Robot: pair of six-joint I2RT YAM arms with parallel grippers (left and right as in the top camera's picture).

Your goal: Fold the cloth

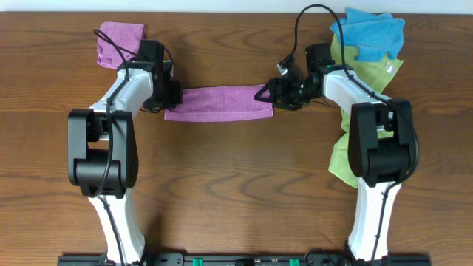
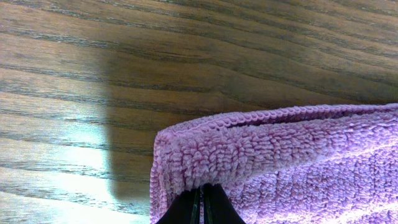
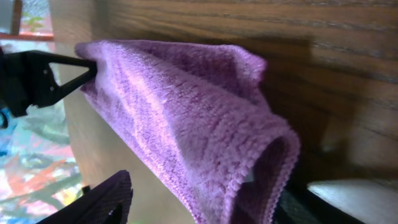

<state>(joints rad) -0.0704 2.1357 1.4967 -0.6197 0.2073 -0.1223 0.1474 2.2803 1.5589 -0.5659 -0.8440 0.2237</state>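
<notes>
The wooden table (image 1: 236, 192) fills the overhead view, its grain running side to side. The left arm (image 1: 111, 140) and the right arm (image 1: 380, 140) both reach up from the near edge and bend inward toward the middle.

Yellow-green cloths (image 1: 341, 157) lie crumpled along the right side, partly under the right arm. The cloth (image 1: 218, 102), purple-magenta and fuzzy, is doubled into a long narrow strip lying across the middle of the table between the two arms. A bright blue cloth (image 1: 371, 33) is bunched at the far right corner, on top of the yellow-green ones. A small folded purple pad (image 1: 122, 37) lies at the far left corner, well apart from the strip.

The left tool (image 1: 165, 102) sits at the strip's left end, clenched on it; its wrist view shows the two tips pressed together on the cloth beside the stitched hem. The right tool (image 1: 270, 94) is at the strip's right end, released: its fingers (image 3: 59, 70) stand apart, with the looped end of the cloth between them and the upper tip touching the cloth's edge.
</notes>
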